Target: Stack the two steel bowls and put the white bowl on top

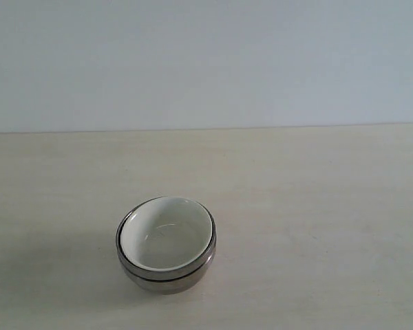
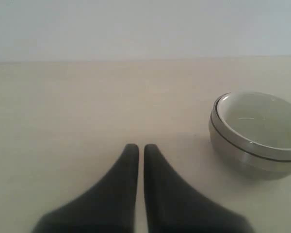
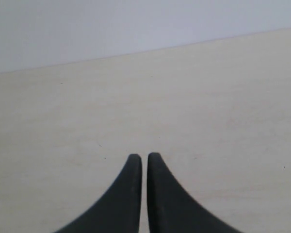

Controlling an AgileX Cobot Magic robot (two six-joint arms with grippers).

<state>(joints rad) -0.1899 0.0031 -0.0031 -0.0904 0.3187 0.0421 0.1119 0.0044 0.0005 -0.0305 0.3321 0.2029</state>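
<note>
The two steel bowls [image 1: 166, 273] stand nested as one stack on the pale table, left of centre in the exterior view. The white bowl [image 1: 166, 232] sits inside the upper steel bowl, upright, its rim just above the metal rim. The left wrist view shows the same steel stack [image 2: 252, 158] with the white bowl [image 2: 262, 119] in it, off to one side of my left gripper [image 2: 141, 147], which is shut and empty. My right gripper [image 3: 144, 156] is also shut with nothing in it, over bare table. Neither gripper appears in the exterior view.
The light wooden table [image 1: 316, 206] runs back to a plain pale wall [image 1: 206, 62]. No other objects show in any view.
</note>
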